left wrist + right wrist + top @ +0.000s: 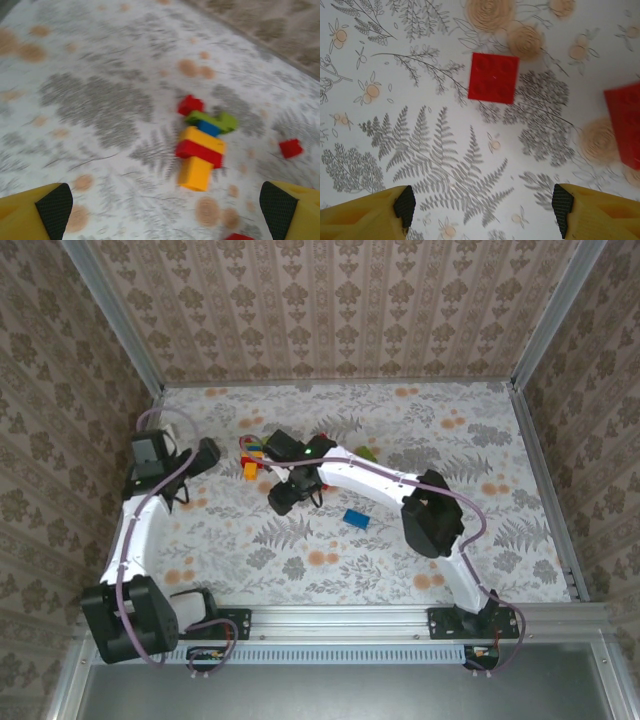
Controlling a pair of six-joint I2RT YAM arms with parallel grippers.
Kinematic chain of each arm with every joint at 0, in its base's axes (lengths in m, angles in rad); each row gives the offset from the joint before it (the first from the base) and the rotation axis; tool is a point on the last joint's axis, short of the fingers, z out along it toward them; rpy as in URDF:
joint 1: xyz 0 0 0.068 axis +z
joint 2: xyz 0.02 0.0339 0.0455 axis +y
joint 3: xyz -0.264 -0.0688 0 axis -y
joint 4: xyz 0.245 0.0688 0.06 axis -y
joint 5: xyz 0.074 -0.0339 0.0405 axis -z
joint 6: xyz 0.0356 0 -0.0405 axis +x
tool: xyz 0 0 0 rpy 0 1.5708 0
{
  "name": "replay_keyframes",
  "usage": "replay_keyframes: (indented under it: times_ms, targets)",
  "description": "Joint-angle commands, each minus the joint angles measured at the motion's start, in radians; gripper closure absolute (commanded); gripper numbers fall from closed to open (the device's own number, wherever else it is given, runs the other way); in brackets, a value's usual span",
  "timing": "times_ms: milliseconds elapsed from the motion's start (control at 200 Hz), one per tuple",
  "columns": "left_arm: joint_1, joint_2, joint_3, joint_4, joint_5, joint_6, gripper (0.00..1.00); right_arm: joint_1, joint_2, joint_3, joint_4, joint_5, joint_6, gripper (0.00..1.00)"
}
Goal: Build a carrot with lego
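red brick (624, 125) cut off by rt edge (blurry too), rt wrist cam

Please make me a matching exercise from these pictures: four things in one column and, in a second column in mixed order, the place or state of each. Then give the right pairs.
Things
1. left claw
2. blue brick
3. red square brick
4. stack of bricks

Places and states
A. lies alone beside the right arm
B. several colours joined together
C. wide open and empty
D. flat on the cloth, ahead of the right claw

Pairs: 1-C, 2-A, 3-D, 4-B
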Motion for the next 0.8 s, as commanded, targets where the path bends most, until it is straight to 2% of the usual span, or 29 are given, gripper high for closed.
replay_keyframes:
  times_ms: [0,465,580,695,795]
  targets:
    - [0.073,-0.001,-0.02,-0.031,0.062,-0.037,0.0,-0.003,0.066,0.087,-0.072,0.029,-0.014,0.24]
    - [0.08,0.024,-0.026,0.006,0.126,-0.047,0.0,-0.003,0.289,0.325,-0.1,0.032,-0.004,0.29]
    - [0.08,0.024,-0.021,0.008,0.129,-0.044,0.0,-0.004,0.313,0.351,-0.113,0.045,-0.006,0.38]
    - [0.08,0.027,-0.022,0.013,0.132,-0.043,0.0,-0.004,0.314,0.347,-0.115,0.048,-0.003,0.53]
    - [0.081,0.031,-0.024,0.017,0.135,-0.044,0.0,-0.003,0.28,0.306,-0.113,0.066,0.0,0.6]
